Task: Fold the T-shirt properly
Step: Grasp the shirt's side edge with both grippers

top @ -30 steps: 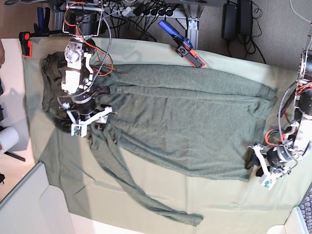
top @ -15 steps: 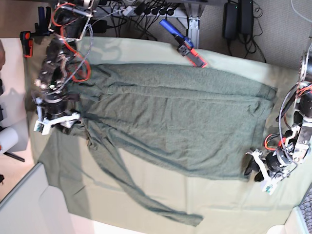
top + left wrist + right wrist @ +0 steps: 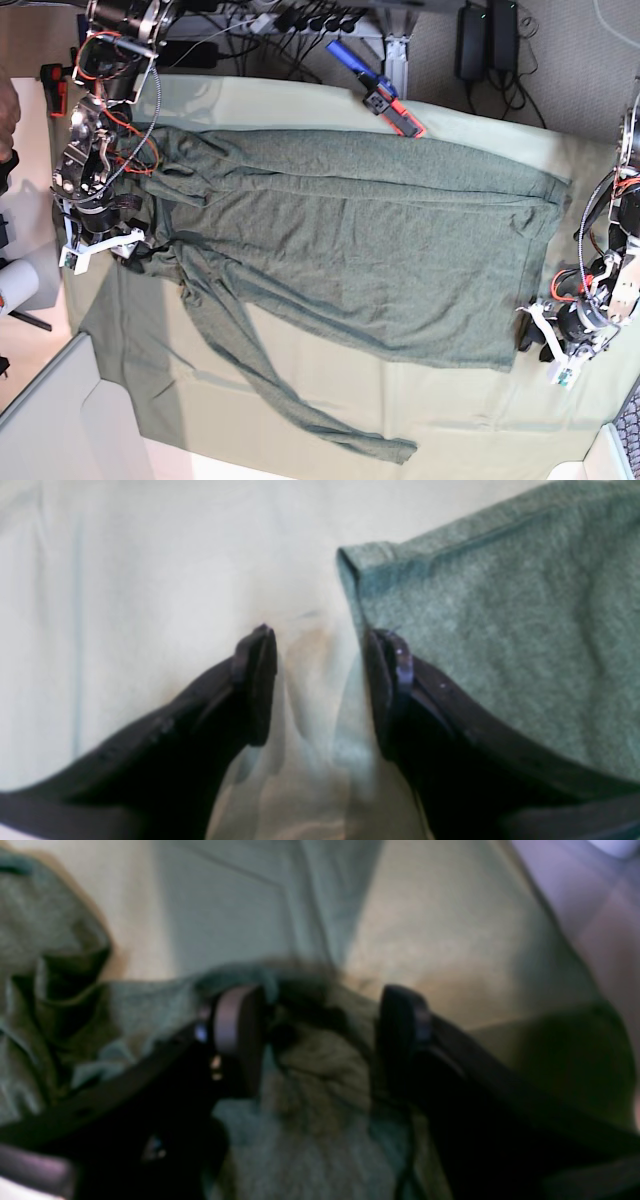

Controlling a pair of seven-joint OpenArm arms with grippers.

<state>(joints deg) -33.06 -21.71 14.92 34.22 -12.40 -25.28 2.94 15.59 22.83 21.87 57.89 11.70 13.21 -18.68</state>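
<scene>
I have the large, wrinkled, dark heathered olive-green knit T-shirt with long sleeves [image 3: 350,240] lying spread across the pale mint-green table cloth [image 3: 300,400], its collar end toward my right arm and its hem toward my left, with 1 sleeve trailing off diagonally toward the near edge of the cloth. My right gripper [image 3: 320,1035] sits at the bunched collar and shoulder area; in the right wrist view its 2 dark fingers [image 3: 240,1030] stand apart with a rumpled fold of the shirt fabric lying between them, not yet pinched, so I read it as spread and poised over a grab point. My left gripper [image 3: 320,680] is low over the cloth just beside the hem corner; its fingers are likewise apart, 1 on bare table cloth and the other at the edge of the shirt's corner, which shows a neat stitched hem. I judge this placement deliberate: each hand is parked at an opposite end so the garment can be gripped and tensioned before any fold. The fold itself has not begun, since the body lies flat and single-layered. A blue and red tool [image 3: 375,90] rests at the far edge, well apart from both hands.
</scene>
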